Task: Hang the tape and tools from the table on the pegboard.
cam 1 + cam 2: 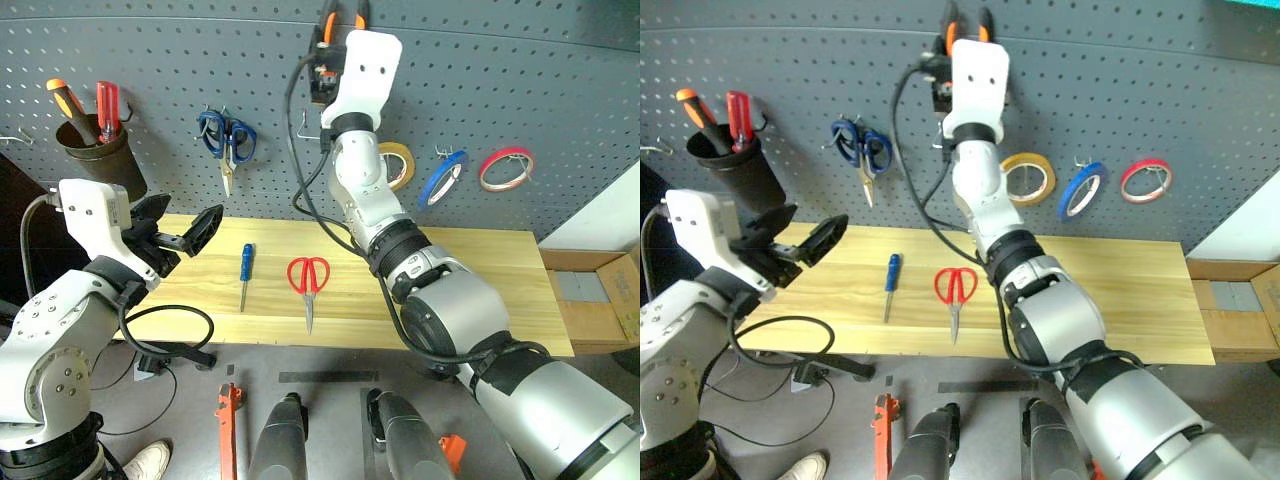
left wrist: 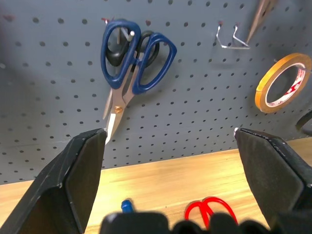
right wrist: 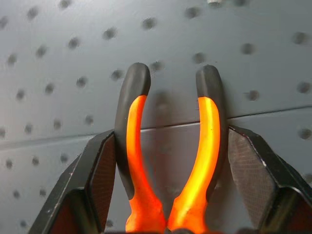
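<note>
Right gripper (image 3: 168, 161): fingers clamp the orange-and-black pliers (image 3: 170, 146), handles up against the pegboard (image 1: 520, 80).
Left gripper (image 1: 178, 228): fingers spread wide, holding nothing, over the table's (image 1: 480, 300) left end.
Yellow tape (image 1: 1028, 178): hung on the pegboard.
Red scissors (image 1: 309, 277), blue screwdriver (image 1: 245, 268): lying on the table.

Right gripper (image 1: 966, 33) raised against the pegboard (image 1: 1160, 90), closed on the orange-and-black pliers (image 1: 967, 24), handles pointing up. Yellow tape (image 1: 1028, 178) hangs on the board beside blue roll (image 1: 1081, 189) and red roll (image 1: 1146, 180); blue-handled scissors (image 1: 863, 148) hang further left. On the table (image 1: 1110, 300): blue screwdriver (image 1: 890, 284), red scissors (image 1: 955, 291), near each other, not touching. Left gripper (image 1: 805, 238) spread wide, empty, over the table's left end
</note>
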Robot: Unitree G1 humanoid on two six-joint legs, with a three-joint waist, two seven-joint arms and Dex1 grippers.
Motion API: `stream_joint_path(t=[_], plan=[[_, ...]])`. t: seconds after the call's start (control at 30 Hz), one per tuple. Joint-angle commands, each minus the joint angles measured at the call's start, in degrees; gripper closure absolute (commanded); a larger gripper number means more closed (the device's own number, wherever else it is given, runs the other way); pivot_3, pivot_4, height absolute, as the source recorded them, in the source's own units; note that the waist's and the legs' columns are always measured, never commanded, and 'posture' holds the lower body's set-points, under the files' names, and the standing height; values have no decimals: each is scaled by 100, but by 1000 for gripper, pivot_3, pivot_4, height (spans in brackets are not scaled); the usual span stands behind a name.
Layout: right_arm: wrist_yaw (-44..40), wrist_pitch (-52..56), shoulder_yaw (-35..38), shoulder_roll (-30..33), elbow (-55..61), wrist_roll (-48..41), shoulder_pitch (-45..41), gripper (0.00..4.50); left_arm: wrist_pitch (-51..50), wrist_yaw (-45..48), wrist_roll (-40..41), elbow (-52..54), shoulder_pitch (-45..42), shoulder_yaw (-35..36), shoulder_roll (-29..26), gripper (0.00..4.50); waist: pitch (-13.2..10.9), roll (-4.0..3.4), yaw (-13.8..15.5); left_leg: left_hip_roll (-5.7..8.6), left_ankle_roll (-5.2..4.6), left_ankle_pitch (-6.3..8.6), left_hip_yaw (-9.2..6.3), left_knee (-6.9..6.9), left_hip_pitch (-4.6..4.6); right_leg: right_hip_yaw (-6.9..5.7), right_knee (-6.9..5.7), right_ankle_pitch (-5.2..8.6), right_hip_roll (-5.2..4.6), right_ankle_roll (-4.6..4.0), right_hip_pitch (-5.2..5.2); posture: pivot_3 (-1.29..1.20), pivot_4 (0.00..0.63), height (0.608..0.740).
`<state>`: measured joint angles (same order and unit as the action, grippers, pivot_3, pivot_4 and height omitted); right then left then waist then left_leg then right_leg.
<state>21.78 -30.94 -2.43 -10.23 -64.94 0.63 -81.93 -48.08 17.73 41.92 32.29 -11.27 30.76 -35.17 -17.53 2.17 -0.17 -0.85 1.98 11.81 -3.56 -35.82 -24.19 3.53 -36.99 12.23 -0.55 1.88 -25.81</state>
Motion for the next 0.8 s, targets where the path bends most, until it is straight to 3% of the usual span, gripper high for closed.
stream_joint_path(t=[0.03,0.23,0.47,0.63,0.8], plan=[[332,-192,-455,-526,359,644,466,1618,137,29,115,156,70,421,-201,0,1,1,6,-1,2,0,-2,14,-20,-5,-2,-1,0,-1,-24,183,294,740],[214,-119,-636,-518,689,768,892,1618,208,31,87,47,25,358,-231,0,-3,4,66,7,115,-34,-59,86,-74,-100,18,-15,-34,-18,-65,170,295,740],[-261,196,-676,-548,859,650,1124,1618,464,38,-45,-179,-183,-13,-124,0,-3,4,33,13,123,-32,-69,91,-72,-119,11,-7,-47,-20,-62,140,278,740],[-563,271,-658,-400,991,602,1309,47,701,83,-160,-415,-350,-245,-61,0,0,7,4,11,134,-41,-80,88,-66,-126,0,-7,-39,-21,-57,113,262,740],[-838,433,-657,-49,1541,634,1694,47,1042,186,-365,-777,-520,-555,72,0,10,19,-8,11,144,-48,-82,82,-63,-127,-4,-9,-38,-22,-51,58,241,740]])
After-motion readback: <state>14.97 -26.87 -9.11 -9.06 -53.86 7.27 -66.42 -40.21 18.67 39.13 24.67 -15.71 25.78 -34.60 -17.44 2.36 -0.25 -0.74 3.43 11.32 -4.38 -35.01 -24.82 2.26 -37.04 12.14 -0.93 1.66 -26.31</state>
